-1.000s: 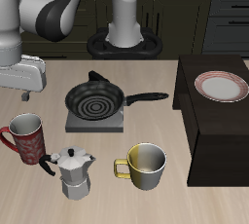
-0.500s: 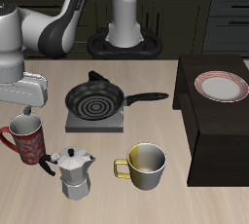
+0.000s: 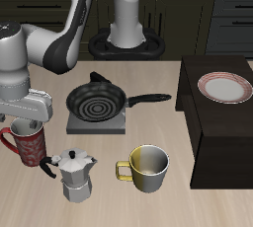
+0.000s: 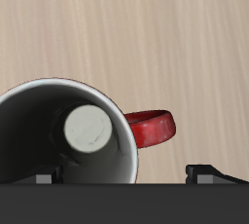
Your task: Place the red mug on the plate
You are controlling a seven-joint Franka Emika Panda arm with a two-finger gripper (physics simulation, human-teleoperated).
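Note:
The red mug [image 3: 31, 148], tall with white speckles and a grey-white inside, stands upright on the table's left side. In the wrist view it fills much of the frame [image 4: 68, 135], with its red handle [image 4: 151, 128] sticking out sideways. My gripper [image 3: 27, 123] hangs open just above the mug's rim. In the wrist view the gripper [image 4: 122, 175] has one fingertip over the mug's inside and the other beyond the handle. The plate [image 3: 224, 89], white with a pinkish-red rim, lies empty on a dark raised block across the table.
A black frying pan [image 3: 97, 100] sits on a grey burner beside the red mug. A metal moka pot [image 3: 74, 175] stands close to the mug's front side. A yellow-olive mug [image 3: 148, 167] stands nearer the dark block [image 3: 222, 137].
My gripper has come down and slightly forward, from above and behind the red mug to just over its rim. Nothing else has moved.

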